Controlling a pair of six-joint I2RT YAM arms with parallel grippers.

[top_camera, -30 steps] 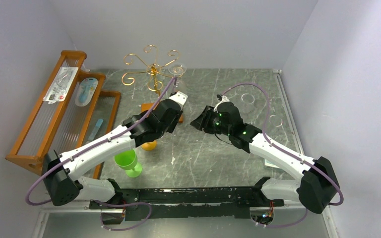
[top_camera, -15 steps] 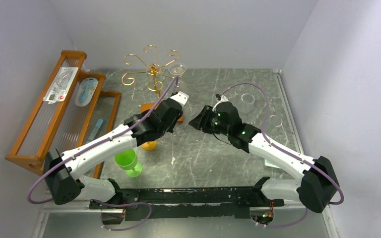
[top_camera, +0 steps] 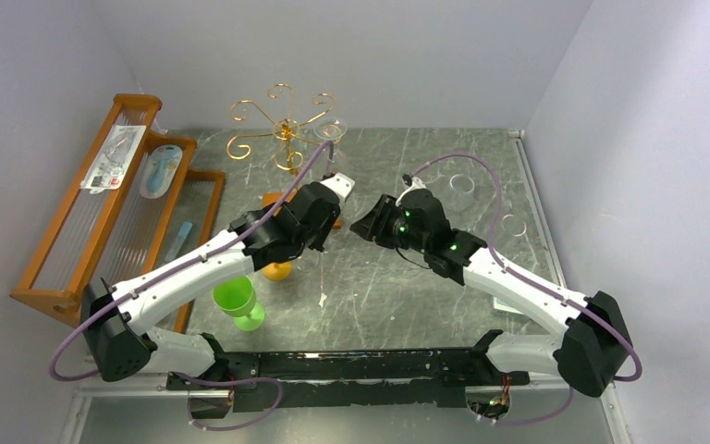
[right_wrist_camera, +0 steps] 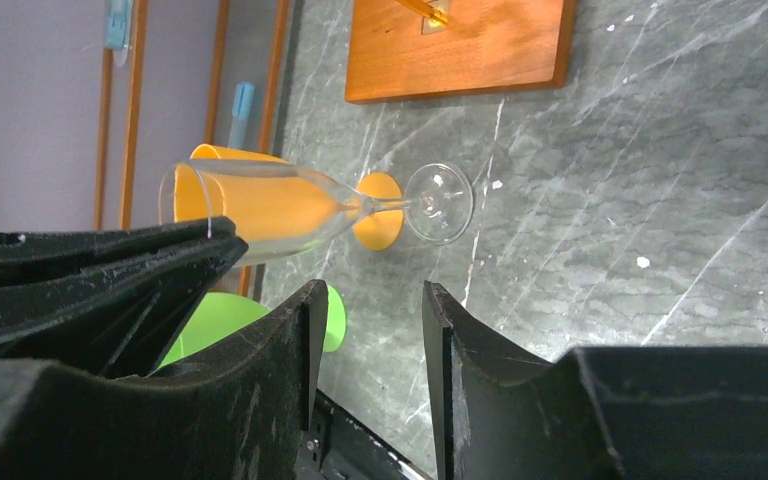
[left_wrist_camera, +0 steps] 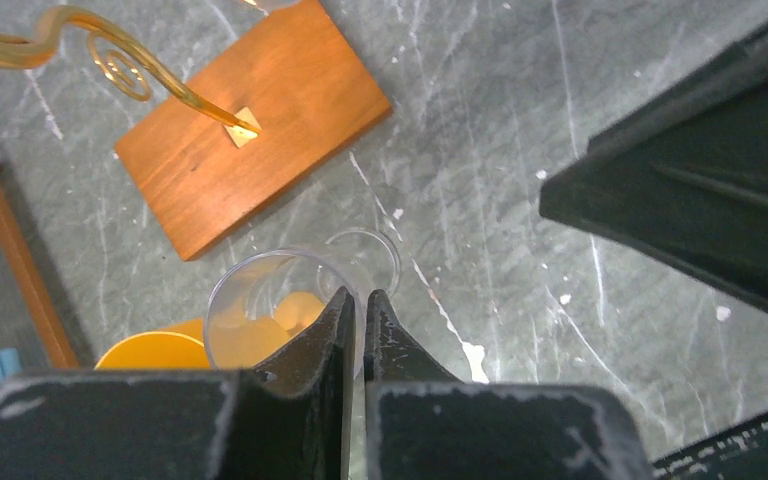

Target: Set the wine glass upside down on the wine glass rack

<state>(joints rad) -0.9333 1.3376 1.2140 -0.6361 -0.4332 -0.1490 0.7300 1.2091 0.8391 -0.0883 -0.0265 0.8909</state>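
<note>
Left hand (left_wrist_camera: 357, 302) is pinching the wine glass (left_wrist_camera: 260, 305) by its rim. Right hand (right_wrist_camera: 368, 300) is just spread open. The wine glass rack (left_wrist_camera: 250, 120) sits at 11 o'clock from the glass.

likely a lab test booth: blank pale walls (top_camera: 379, 55) enclose a marbled table (top_camera: 388, 277) and robot arms (top_camera: 185, 273).

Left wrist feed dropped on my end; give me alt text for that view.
The left gripper is shut on the rim of the clear wine glass, its mouth toward the camera. On the marble table are an orange cup beside it and the wooden base of the wine glass rack at upper left; the black right arm fills the right edge.
</note>
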